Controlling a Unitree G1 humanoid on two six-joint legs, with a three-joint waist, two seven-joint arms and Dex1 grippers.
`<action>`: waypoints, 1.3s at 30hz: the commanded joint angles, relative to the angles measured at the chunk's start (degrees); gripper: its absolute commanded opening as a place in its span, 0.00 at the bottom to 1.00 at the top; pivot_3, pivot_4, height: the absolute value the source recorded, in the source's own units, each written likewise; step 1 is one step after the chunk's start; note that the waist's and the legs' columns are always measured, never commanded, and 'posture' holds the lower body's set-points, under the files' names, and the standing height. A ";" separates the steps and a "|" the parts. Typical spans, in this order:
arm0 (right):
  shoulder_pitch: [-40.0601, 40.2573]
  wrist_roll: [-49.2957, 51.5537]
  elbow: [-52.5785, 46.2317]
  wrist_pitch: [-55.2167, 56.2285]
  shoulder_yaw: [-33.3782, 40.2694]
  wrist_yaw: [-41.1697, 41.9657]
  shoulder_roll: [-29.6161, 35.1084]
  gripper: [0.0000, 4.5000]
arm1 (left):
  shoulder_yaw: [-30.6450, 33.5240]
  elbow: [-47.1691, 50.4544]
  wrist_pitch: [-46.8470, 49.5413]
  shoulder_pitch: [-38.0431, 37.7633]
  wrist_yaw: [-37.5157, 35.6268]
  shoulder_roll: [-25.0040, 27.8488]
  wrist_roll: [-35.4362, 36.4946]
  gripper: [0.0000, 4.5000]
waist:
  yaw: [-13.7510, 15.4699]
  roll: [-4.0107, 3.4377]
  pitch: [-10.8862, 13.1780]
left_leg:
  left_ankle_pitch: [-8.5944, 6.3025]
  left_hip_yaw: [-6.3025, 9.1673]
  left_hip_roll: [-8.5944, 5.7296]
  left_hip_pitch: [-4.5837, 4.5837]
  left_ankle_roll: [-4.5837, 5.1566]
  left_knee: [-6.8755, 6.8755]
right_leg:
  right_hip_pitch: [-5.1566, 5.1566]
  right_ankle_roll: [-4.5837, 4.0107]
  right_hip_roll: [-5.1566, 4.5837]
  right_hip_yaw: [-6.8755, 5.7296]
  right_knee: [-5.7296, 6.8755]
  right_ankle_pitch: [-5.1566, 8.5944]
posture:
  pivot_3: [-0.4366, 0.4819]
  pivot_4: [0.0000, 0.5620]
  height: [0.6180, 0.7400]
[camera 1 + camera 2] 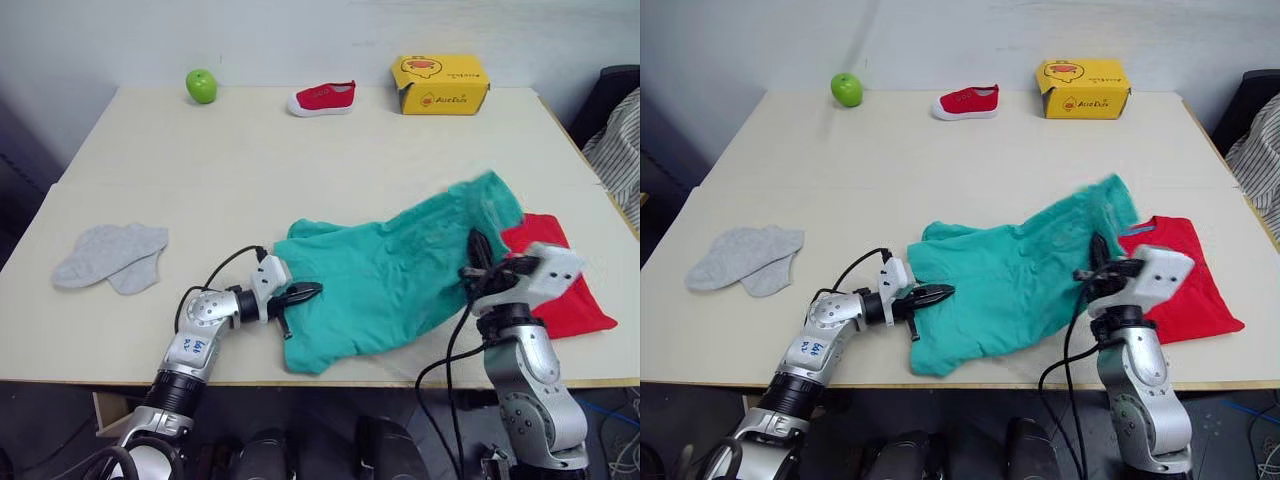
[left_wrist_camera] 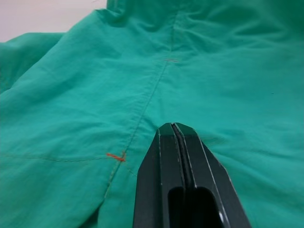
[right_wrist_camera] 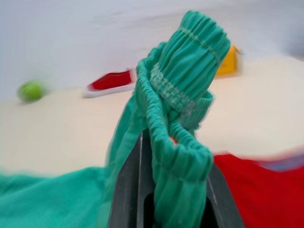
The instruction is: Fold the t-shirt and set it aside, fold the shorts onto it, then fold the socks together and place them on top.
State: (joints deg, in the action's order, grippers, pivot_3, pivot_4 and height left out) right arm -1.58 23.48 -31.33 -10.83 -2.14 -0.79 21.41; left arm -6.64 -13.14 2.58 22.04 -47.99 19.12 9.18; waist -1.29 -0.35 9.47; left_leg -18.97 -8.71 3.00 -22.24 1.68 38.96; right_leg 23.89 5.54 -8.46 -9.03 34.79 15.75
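Shorts (image 1: 390, 275) spread crumpled near the desk's (image 1: 300, 160) front edge, waistband overlapping the folded t-shirt (image 1: 565, 285) by the right edge, right gripper (image 3: 161, 190) pinching the gathered waistband, left gripper (image 2: 176, 137) pressed together on the shorts' fabric, socks (image 1: 112, 256) lying together toward the left edge.

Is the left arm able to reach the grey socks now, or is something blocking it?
Probably yes. The socks lie on bare table to the left of the left tool, with nothing between, though that tool is shut on the shorts.
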 commanded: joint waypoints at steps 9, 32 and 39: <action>-9.05 -17.71 5.45 -8.65 -27.09 10.02 -6.33 0.00 | 3.06 -1.17 2.62 -0.64 3.26 1.48 0.36 0.00 | -0.32 0.16 0.10 | 0.19 0.14 0.02 0.03 -0.21 0.01 | 0.00 -0.11 0.02 -0.07 0.29 0.06 | 0.48 0.27 1.00; -18.29 28.79 8.36 -33.02 1.38 56.51 12.25 0.84 | 22.59 14.01 13.22 -10.83 -3.94 13.97 21.57 0.00 | 0.03 0.67 0.68 | 0.02 0.26 0.01 -0.02 -0.03 0.07 | -0.12 -0.12 -0.11 -0.10 0.13 0.05 | 0.48 0.27 1.00; -29.32 7.04 32.20 -10.21 -6.31 64.97 10.32 0.33 | 13.17 19.91 15.00 -5.77 -12.24 12.91 23.41 0.00 | -0.14 0.68 0.74 | 0.07 0.12 -0.06 0.03 -0.16 0.06 | -0.08 -0.12 -0.07 -0.15 0.09 0.05 | 0.48 0.27 1.00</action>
State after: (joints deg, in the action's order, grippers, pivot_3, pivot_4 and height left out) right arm -28.82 35.64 -4.17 -28.76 -6.54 62.10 33.41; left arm 9.89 3.99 17.77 14.41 -59.28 33.42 32.29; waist -1.43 0.32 10.20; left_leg -18.87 -8.60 2.89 -22.20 1.52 39.03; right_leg 23.80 5.44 -8.53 -9.18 34.91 15.79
